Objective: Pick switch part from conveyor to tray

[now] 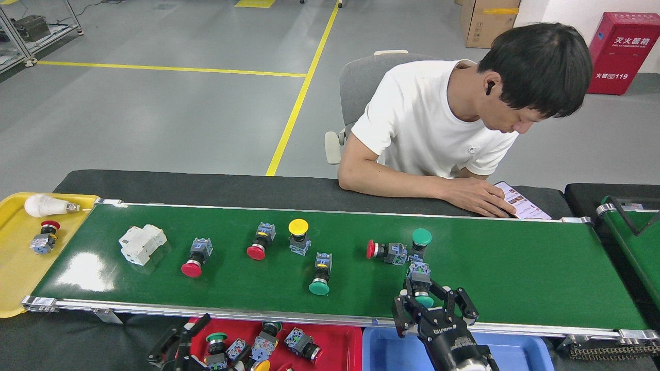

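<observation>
Gripping a green-capped switch [422, 281] near the conveyor [515, 278] front rail, the right gripper [432, 303] lifts it toward the blue tray, while the left gripper [178, 344] hangs open at the red tray.

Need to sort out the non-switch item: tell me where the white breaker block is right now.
In the head view, the white breaker block lies on the conveyor near its left end, just left of a red-capped switch and right of the yellow tray.
</observation>
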Tool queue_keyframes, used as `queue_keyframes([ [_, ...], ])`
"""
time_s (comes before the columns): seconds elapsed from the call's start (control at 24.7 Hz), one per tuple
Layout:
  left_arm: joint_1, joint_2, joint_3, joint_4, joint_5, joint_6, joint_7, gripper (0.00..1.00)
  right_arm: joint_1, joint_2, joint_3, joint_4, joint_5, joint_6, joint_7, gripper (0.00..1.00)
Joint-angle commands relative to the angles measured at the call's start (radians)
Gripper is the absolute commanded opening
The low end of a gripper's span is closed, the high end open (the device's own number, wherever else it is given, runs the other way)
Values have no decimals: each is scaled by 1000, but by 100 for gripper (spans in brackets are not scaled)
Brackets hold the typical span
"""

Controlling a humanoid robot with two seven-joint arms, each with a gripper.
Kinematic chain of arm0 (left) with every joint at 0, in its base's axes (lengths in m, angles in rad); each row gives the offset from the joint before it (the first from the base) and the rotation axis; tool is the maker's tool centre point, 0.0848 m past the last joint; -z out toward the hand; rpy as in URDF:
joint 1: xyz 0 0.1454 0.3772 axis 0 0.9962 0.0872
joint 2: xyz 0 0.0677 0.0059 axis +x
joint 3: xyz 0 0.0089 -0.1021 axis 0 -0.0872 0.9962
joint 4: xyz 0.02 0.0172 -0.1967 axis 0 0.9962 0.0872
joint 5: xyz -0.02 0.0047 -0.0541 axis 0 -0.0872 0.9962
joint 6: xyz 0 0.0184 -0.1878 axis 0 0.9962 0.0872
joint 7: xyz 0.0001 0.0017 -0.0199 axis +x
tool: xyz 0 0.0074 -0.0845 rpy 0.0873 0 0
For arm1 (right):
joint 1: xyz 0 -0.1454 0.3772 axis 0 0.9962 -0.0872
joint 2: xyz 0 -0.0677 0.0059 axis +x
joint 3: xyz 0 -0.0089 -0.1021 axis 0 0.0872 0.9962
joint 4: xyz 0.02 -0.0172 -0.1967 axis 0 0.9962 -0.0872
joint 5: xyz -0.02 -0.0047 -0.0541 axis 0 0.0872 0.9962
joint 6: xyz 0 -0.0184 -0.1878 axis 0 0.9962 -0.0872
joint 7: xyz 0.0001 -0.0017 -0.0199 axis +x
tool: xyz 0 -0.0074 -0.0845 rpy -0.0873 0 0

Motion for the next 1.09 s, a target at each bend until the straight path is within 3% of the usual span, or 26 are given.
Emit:
queue_keyframes([
  [0.0,-13,-52,110,13,24,20,-86,100,12,4,0,-15,-6,-227,-16,8],
  [0.08,-39,-72,176,45,18,31,-90,100,21,22,6,-10,-6,-369,-15,15],
  [0.16,-72,-69,188,88,16,54,-92,100,24,57,25,7,-5,-451,2,41],
  [0.2,-82,-64,187,107,16,60,-92,100,23,73,51,23,-5,-458,19,65],
  [0.24,-96,-64,185,120,16,63,-95,100,15,83,69,42,-3,-457,37,100],
  [0.4,-202,-61,182,194,-50,71,-101,100,-22,105,83,88,-3,-455,56,100],
  [0.57,-366,-62,181,361,-137,94,-100,100,-46,112,63,96,-6,-452,63,100],
  [0.85,-604,19,164,668,-169,132,-86,100,-134,129,-176,88,-6,-225,59,100],
  [0.97,-670,68,98,797,-169,169,-43,100,-135,122,-270,89,-6,-176,56,100],
  [1.05,-717,103,29,898,-169,220,-12,95,-129,114,-348,88,-6,-175,42,100],
])
